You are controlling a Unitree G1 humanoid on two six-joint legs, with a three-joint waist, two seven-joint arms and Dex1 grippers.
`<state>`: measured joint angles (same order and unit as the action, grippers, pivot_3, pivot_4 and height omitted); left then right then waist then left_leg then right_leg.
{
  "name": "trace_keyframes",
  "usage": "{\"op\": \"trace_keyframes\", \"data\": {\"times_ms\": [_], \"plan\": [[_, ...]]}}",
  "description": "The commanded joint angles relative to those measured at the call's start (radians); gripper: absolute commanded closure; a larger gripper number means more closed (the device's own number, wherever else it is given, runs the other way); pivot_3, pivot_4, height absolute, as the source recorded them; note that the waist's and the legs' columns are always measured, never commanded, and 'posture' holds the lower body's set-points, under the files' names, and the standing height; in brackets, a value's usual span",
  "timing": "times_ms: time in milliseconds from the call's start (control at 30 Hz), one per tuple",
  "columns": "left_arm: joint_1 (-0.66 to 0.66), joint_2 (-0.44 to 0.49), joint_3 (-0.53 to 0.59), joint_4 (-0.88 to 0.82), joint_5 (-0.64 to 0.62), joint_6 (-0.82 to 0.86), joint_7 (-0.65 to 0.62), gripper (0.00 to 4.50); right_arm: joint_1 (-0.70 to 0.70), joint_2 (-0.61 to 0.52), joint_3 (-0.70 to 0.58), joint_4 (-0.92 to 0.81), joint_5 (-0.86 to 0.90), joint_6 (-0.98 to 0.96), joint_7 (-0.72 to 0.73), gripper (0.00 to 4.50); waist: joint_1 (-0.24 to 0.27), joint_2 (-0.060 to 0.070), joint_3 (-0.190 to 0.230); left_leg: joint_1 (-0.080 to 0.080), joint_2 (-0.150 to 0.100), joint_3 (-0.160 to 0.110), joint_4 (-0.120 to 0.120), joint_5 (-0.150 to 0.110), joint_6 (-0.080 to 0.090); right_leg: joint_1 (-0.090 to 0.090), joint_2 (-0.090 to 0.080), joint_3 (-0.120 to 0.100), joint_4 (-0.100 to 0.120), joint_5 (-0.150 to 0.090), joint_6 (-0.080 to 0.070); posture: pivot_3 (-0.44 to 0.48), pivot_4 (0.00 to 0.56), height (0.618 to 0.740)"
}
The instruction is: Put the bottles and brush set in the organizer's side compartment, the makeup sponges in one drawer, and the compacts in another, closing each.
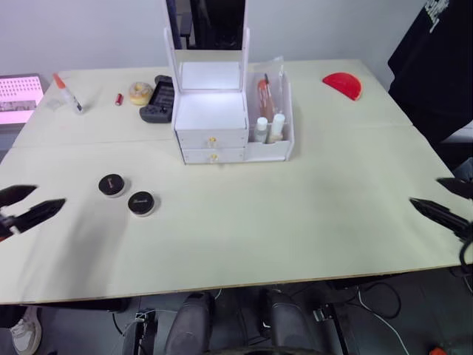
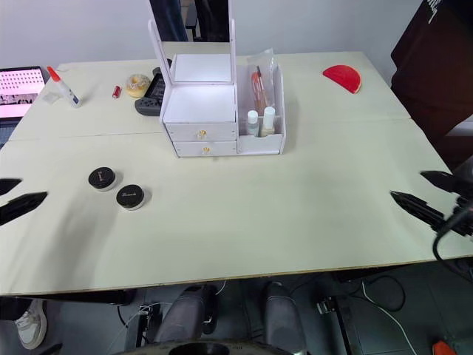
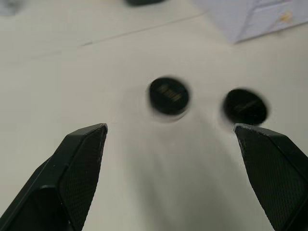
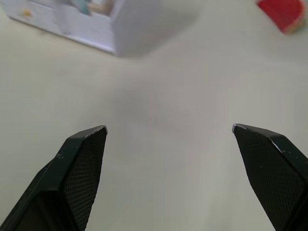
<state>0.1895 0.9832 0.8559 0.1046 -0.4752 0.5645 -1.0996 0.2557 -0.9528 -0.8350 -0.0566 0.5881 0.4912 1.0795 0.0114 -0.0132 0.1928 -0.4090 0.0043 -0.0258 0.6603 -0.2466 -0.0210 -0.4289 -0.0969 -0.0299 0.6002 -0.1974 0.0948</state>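
My left gripper (image 1: pixel 31 203) hangs wide open at my left edge of the table (image 1: pixel 295 222), its fingers spread and holding nothing. Just ahead of it and a little toward my right lie the two compacts (image 1: pixel 126 194), black and round, flat on the tabletop. The nearer-to-me one (image 1: pixel 141 203) sits farther to my right; the other (image 1: pixel 111 185) sits a bit farther out. They lie close together but apart. In the left wrist view both compacts (image 3: pixel 207 101) lie beyond my open fingertips (image 3: pixel 91 139), one roughly between them, the other close by the tip of the second finger, neither touched.

My right gripper (image 1: pixel 443 200) is also spread open and empty, out at my right edge of the table, well apart from everything on it.

The organizer (image 1: pixel 222 118) stands well ahead of both grippers, nearer the middle of the table, with its mirror (image 1: pixel 207 33) upright. Both gold-knobbed drawers (image 1: pixel 213 146) look pushed in. The side compartment (image 1: pixel 275 122) on its right holds the two white-capped bottles (image 1: pixel 269 129), standing upright side by side at the front, and the brush set (image 1: pixel 267 87) leaning up behind them.

Farther off, beyond my left gripper, lie a red-tipped glue bottle (image 1: pixel 66 92), a yellowish toy donut (image 1: pixel 140 92) and a dark controller (image 1: pixel 160 100). A red half-round object (image 1: pixel 343 84) lies far ahead of my right gripper.
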Motion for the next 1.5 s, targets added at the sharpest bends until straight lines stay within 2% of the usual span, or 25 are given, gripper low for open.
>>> {"op": "trace_keyframes", "data": {"times_ms": [33, 233, 600, 667, 733, 800, 867, 1000, 1067, 1200, 1300, 1500], "plan": [[0.005, 0.028, 0.046, 0.104, 0.052, -0.128, 0.022, 0.08, 0.025, 0.017, -0.034, 0.063, -0.040, -0.097, 0.025, 0.00, 0.000, 0.000, -0.001, 0.000, 0.001, 0.000, -0.001, 0.000, 0.000, 0.000, 0.000, -0.001, -0.003, 0.000, 0.000, 0.000, 0.150, 0.737], [-0.013, 0.018, 0.003, 0.094, 0.041, -0.151, 0.030, 0.08, 0.030, 0.055, -0.007, 0.028, -0.030, -0.116, 0.006, 0.00, -0.001, 0.000, -0.001, 0.000, 0.004, 0.007, -0.003, -0.002, -0.003, -0.001, -0.003, 0.000, -0.005, 0.000, 0.000, 0.000, 0.150, 0.737], [-0.049, -0.003, -0.047, 0.032, 0.022, -0.130, 0.056, 0.08, 0.001, 0.053, -0.007, -0.055, 0.026, -0.058, -0.033, 0.00, -0.002, 0.000, -0.001, 0.002, 0.008, 0.017, -0.010, 0.000, 0.000, -0.006, 0.000, 0.000, -0.003, 0.003, -0.004, 0.000, 0.150, 0.737], [-0.047, -0.029, -0.052, -0.012, 0.016, -0.123, 0.084, 0.08, -0.017, 0.048, 0.004, -0.095, 0.046, -0.028, -0.047, 0.00, -0.002, 0.000, -0.001, 0.002, 0.008, 0.018, -0.010, 0.000, 0.000, -0.006, 0.000, 0.000, -0.003, 0.003, -0.004, 0.000, 0.150, 0.737], [-0.017, -0.099, -0.052, -0.136, -0.021, -0.076, 0.139, 0.08, -0.060, 0.040, 0.038, -0.181, 0.103, 0.034, -0.074, 0.00, -0.004, 0.000, -0.001, 0.002, 0.009, 0.018, -0.010, 0.000, 0.000, -0.006, 0.000, 0.000, -0.003, 0.003, -0.004, 0.000, 0.150, 0.737], [0.027, -0.216, -0.089, -0.337, -0.067, -0.023, 0.234, 0.08, -0.155, 0.028, 0.123, -0.284, 0.173, 0.111, -0.129, 0.00, -0.008, 0.000, -0.001, 0.003, 0.010, 0.020, -0.010, 0.000, 0.000, -0.006, 0.000, 0.001, -0.003, 0.004, -0.004, 0.000, 0.150, 0.737], [0.048, -0.286, -0.116, -0.458, -0.093, 0.015, 0.299, 0.08, -0.225, 0.024, 0.180, -0.334, 0.207, 0.161, -0.172, 0.00, -0.012, -0.001, -0.001, 0.004, 0.011, 0.021, -0.009, 0.000, 0.000, -0.005, 0.000, 0.002, -0.003, 0.004, -0.005, 0.000, 0.150, 0.737], [0.075, -0.488, -0.265, -0.694, -0.093, 0.039, 0.494, 0.08, -0.471, 0.045, 0.410, -0.356, 0.187, 0.205, -0.250, 0.00, 0.000, -0.006, -0.002, 0.003, 0.010, 0.019, -0.007, 0.000, 0.000, -0.005, 0.002, 0.001, -0.002, 0.008, -0.008, 0.000, 0.150, 0.737], [0.094, -0.536, -0.330, -0.761, -0.078, 0.033, 0.538, 0.08, -0.544, 0.055, 0.469, -0.331, 0.170, 0.211, -0.262, 0.00, 0.003, -0.006, -0.003, 0.003, 0.009, 0.019, -0.007, 0.000, 0.000, -0.005, 0.004, 0.001, -0.003, 0.008, -0.010, 0.000, 0.150, 0.737], [0.110, -0.648, -0.611, -0.923, 0.053, 0.037, 0.719, 0.08, -0.696, 0.095, 0.611, -0.237, 0.104, 0.184, -0.255, 0.00, 0.004, -0.006, -0.003, 0.002, 0.007, 0.018, -0.005, 0.000, 0.000, -0.004, 0.004, 0.002, -0.002, 0.008, -0.010, 0.000, 0.150, 0.737], [0.075, -0.700, -0.805, -0.918, 0.200, 0.015, 0.836, 0.08, -0.761, 0.120, 0.677, -0.178, 0.064, 0.165, -0.236, 0.00, 0.003, -0.006, -0.003, 0.002, 0.008, 0.017, -0.001, 0.000, 0.001, -0.002, 0.006, 0.002, -0.002, 0.009, -0.010, 0.000, 0.150, 0.737], [-0.079, -0.837, -1.041, -0.764, 0.448, -0.040, 1.060, 0.08, -0.836, 0.162, 0.762, -0.137, 0.028, 0.166, -0.202, 0.00, 0.003, -0.005, -0.003, 0.001, 0.009, 0.015, 0.002, -0.001, 0.003, 0.000, 0.008, 0.002, -0.002, 0.009, -0.010, 0.000, 0.150, 0.737]]}}
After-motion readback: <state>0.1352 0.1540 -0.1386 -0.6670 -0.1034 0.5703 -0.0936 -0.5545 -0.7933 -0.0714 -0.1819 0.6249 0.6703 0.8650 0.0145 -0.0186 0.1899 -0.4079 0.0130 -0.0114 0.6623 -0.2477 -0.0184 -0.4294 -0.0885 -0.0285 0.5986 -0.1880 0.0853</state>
